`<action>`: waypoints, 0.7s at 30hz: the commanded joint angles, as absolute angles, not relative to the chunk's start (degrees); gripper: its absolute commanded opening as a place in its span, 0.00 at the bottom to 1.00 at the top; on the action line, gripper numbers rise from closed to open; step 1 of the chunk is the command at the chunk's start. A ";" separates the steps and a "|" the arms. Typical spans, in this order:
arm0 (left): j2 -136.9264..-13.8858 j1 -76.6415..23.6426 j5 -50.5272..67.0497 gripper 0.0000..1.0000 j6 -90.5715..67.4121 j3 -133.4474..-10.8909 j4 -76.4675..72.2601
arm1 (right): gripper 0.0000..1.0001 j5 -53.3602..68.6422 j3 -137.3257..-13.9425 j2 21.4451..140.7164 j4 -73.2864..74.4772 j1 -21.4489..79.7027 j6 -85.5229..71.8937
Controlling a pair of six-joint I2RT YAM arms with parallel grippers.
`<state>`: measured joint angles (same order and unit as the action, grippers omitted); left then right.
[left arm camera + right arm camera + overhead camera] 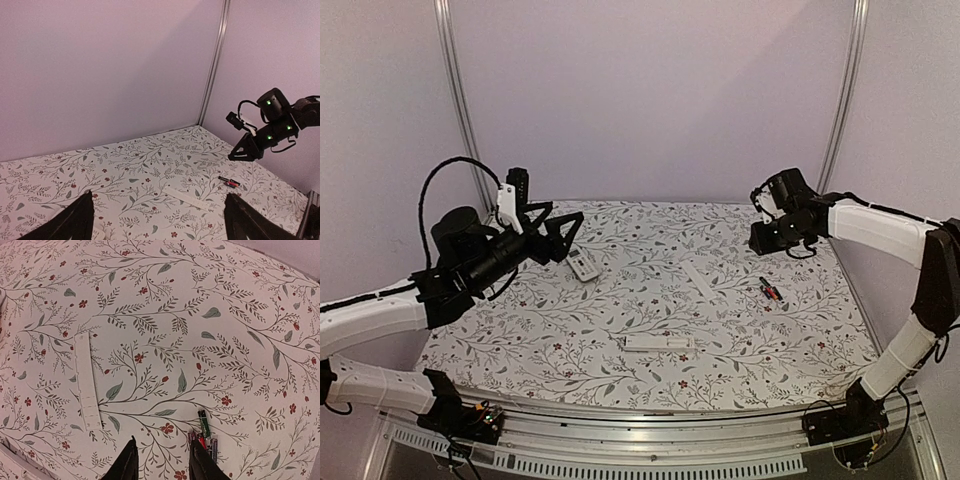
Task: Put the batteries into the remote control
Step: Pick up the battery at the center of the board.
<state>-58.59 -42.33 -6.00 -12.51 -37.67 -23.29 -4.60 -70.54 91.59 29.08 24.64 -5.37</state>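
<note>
The batteries (771, 291) lie together on the flowered cloth at the right: slim dark cylinders, one green-banded (202, 422), others with red (200, 441). My right gripper (162, 441) hovers just left of them, jaws partly apart with only cloth between; its right finger (201, 463) overlaps the pile's edge in the wrist view. From above, this right gripper (761, 240) sits high behind the batteries. A small white remote control with dark buttons (584, 266) lies at the back left. My left gripper (568, 238) hangs high above the table, wide open and empty (160, 195).
A long flat white strip with notches (705, 275) (87, 382) (186, 197) lies between the remote and the batteries. A second long white piece (658, 343) rests nearer the front middle. Walls with metal corner posts (460, 100) close the back and sides.
</note>
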 commanded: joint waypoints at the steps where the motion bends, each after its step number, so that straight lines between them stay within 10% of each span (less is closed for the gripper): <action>1: -60.48 -41.59 -5.75 0.90 -14.39 -35.61 -23.50 | 0.32 -7.57 -68.85 94.43 34.80 23.25 -9.96; 21: -62.61 -41.61 -3.77 0.88 -24.13 -22.26 -31.38 | 0.27 -10.72 -66.90 97.73 37.56 21.79 -8.20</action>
